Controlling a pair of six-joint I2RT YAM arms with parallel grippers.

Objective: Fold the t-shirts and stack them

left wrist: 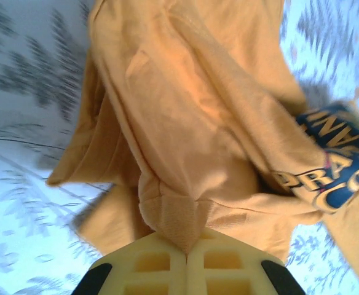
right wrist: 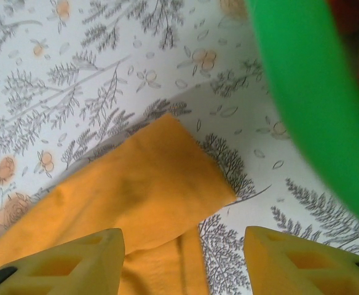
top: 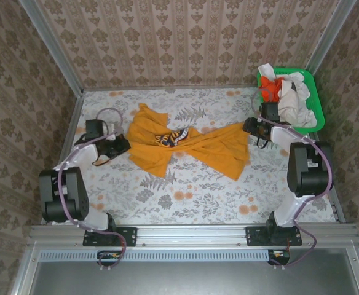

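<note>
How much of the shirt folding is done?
Nothing looks folded or stacked yet. In hand: the mustard-orange t-shirt lies rumpled across the table, with the left gripper shut on one end and the right gripper open over the other end. Left: fold it, then the white t-shirts and red-orange t-shirt heaped in the green basket.

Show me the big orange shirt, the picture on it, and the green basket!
mustard-orange t-shirt [top: 219, 147], top view, on its flat right-hand cloth.
chest print [top: 169, 139], top view, middle of the dark-and-white print.
green basket [top: 318, 104], top view, on its right rim.
</note>
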